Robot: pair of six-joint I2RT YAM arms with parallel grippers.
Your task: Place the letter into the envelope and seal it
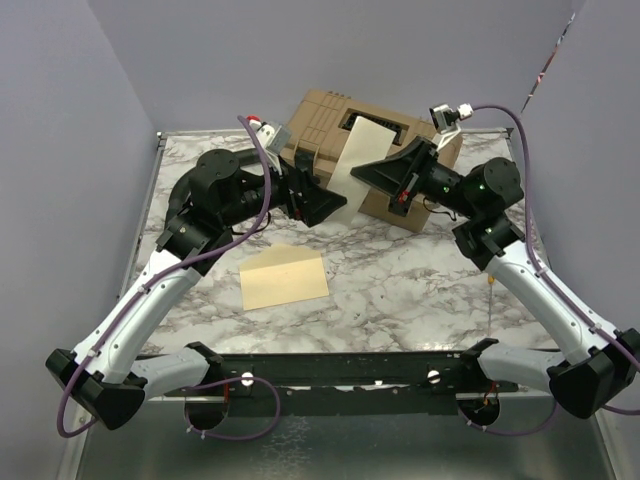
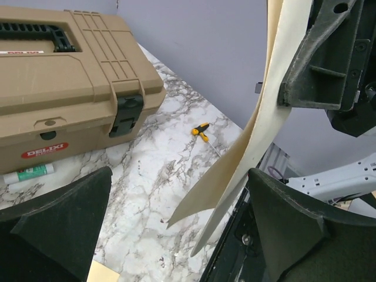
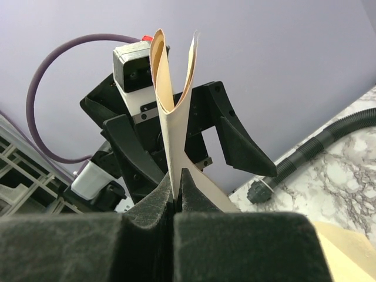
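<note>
- The marbled table (image 1: 400, 285) is taken up at the back by a tan toolbox (image 1: 320, 115), which plays no part in the task.
- The right gripper (image 3: 176, 194) is seen clamped tight on one edge of the folded letter, which is held upright in the air in front of the toolbox, clear of the table.
- The left gripper (image 2: 179, 171) is seen with its jaws spread wide. The letter is between them, close to one pad, and nothing is gripped by it.
- At the top of the letter, two paper layers are seen curling apart.
- The envelope (image 1: 285, 278) is left lying flat on the table, between the arms and well apart from the letter.
- A yellow-handled screwdriver (image 2: 201, 130) and a glue stick (image 2: 29, 174) are seen on the table by the toolbox.
- The step in hand is judged to be getting the letter held and presented. Insertion is not yet begun, and sealing is further off.
- For the next move, the letter has to be gripped by the free left gripper. Its edge then has to be lined up with the opening of the envelope on the table.
</note>
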